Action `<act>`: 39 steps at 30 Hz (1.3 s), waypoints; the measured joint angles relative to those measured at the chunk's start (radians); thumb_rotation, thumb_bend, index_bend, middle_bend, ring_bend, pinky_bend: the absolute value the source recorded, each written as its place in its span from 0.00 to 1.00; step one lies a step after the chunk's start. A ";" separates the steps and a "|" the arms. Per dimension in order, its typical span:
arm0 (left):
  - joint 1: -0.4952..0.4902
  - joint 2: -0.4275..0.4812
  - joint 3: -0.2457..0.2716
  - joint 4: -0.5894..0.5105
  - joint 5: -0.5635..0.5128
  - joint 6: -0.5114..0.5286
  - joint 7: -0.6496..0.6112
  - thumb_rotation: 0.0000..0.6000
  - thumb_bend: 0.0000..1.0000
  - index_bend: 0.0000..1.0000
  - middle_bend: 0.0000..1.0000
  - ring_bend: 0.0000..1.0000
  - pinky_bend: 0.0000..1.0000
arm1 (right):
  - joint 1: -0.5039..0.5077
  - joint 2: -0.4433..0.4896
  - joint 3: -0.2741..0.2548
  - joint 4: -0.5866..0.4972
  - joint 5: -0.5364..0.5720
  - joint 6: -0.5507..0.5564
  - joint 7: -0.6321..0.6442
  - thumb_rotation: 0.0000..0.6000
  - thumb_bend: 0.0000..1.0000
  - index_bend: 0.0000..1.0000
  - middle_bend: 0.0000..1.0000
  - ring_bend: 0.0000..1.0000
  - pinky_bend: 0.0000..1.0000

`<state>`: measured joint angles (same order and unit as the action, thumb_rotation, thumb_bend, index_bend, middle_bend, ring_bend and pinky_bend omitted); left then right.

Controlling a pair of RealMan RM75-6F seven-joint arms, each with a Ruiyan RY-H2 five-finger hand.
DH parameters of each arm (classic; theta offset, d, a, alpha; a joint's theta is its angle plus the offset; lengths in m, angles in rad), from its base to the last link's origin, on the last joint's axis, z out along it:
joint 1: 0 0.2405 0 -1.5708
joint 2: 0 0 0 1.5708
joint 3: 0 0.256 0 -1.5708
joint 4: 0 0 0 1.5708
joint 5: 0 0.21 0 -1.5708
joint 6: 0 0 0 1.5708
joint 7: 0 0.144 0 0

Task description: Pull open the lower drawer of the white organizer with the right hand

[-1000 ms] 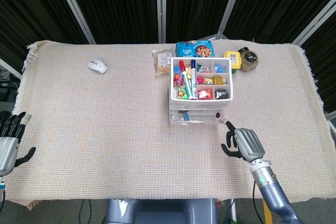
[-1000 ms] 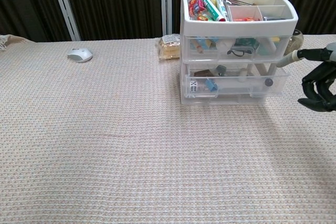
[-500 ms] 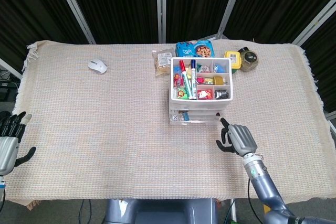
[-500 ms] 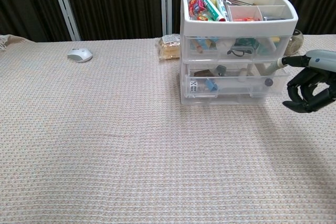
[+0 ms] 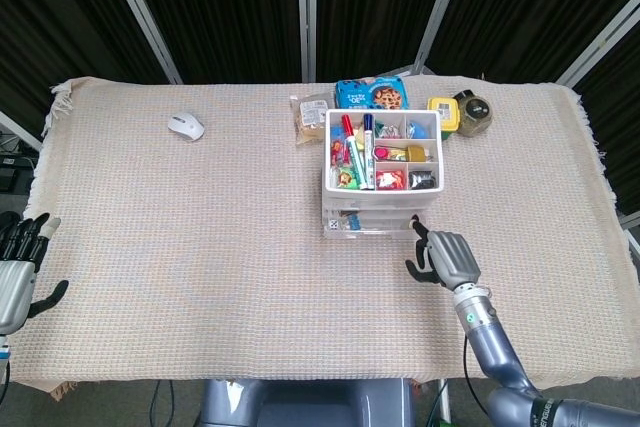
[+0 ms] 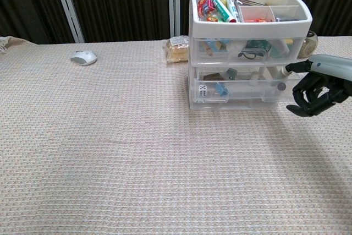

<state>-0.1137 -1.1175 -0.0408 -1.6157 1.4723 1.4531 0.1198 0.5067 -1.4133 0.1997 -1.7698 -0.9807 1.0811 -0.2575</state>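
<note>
Right robot hand [image 5: 443, 258] sits nearer the organizer than one second ago: it has shifted left and forward, from off the front right corner to just in front of it. Its fingers are curled under the palm, one finger [image 6: 294, 68] stretched out toward the drawer fronts; the tip lies at the right end of the drawer stack, contact not resolvable. It holds nothing.

White organizer [image 5: 381, 175] stands right of centre on the counter [image 5: 200, 247], top tray packed with pens and small items. Lower drawer [image 6: 245, 89] protrudes a little beyond the frame in the chest view, front edge proud of the upper drawer [image 6: 247, 48]; its small dark knob [image 6: 281, 86] is just left of the curled fingers. Position of organizer and drawer is unchanged across the frames.

Left robot hand [image 5: 18, 272] hovers above the counter's near left edge, fingers apart, empty, unchanged.

Open cloth lies in front of the organizer to the near counter edge, and to its left. Behind the organizer, along the far edge: blue snack bag [image 5: 370, 95], wrapped bread [image 5: 312, 117], yellow box [image 5: 442, 110], jar [image 5: 473, 112]. Computer mouse [image 5: 186, 126] lies well apart, far left. Cloth fringe hangs over the left and right counter edges.
</note>
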 measured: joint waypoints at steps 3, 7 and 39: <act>0.000 0.000 0.000 0.000 0.000 0.000 -0.001 1.00 0.32 0.00 0.00 0.00 0.00 | 0.005 -0.005 0.002 0.006 0.011 0.005 -0.007 1.00 0.33 0.35 0.73 0.75 0.47; 0.000 0.000 0.000 0.001 0.001 0.001 0.000 1.00 0.32 0.00 0.00 0.00 0.00 | 0.001 -0.003 -0.002 -0.001 0.005 0.020 -0.008 1.00 0.33 0.39 0.73 0.75 0.47; 0.001 -0.002 0.000 -0.001 -0.001 0.002 0.007 1.00 0.32 0.00 0.00 0.00 0.00 | -0.073 0.116 -0.109 -0.176 -0.076 0.064 -0.016 1.00 0.33 0.42 0.73 0.75 0.47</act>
<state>-0.1127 -1.1193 -0.0412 -1.6164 1.4716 1.4556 0.1269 0.4333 -1.2969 0.0903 -1.9459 -1.0567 1.1453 -0.2733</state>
